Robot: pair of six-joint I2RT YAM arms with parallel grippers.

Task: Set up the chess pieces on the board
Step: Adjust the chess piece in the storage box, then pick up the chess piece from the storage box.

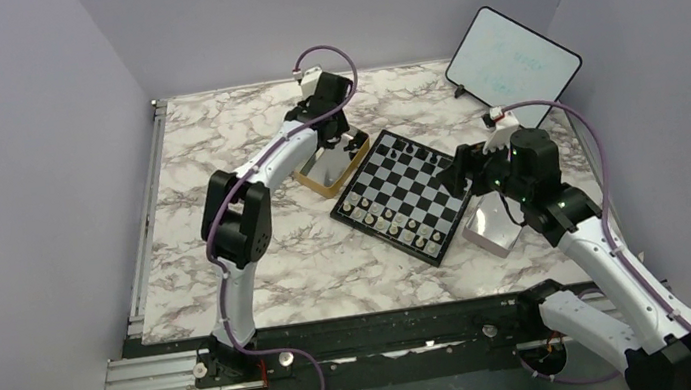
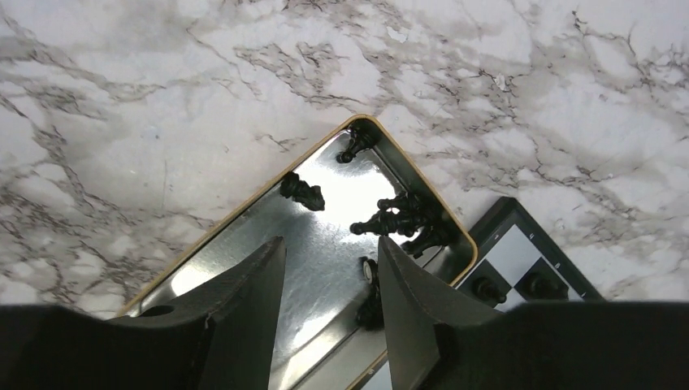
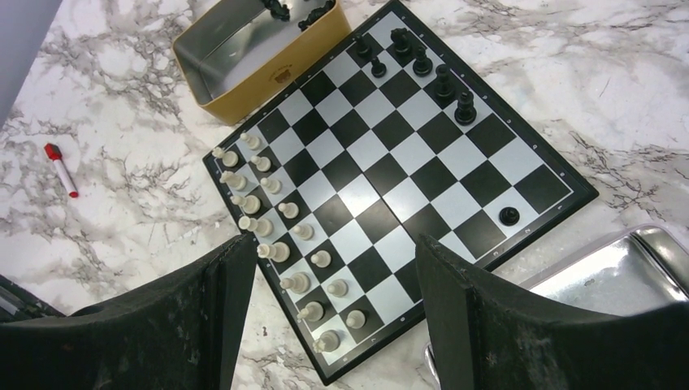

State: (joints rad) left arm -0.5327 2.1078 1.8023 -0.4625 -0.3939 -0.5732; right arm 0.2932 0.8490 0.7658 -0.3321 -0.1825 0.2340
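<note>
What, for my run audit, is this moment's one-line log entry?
left gripper: open over tin, nothing held | right gripper: open, empty, above board | white pieces: two rows set | black pieces: some on board, others in tin

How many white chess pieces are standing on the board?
16. The white pieces fill two rows of eight, one per square, along the edge of the board nearest the red marker. None seem hidden.

Beside the glossy chessboard, the gold tin shows a mirror-bright metal floor; the marble-patterned tabletop looks smooth.
</note>
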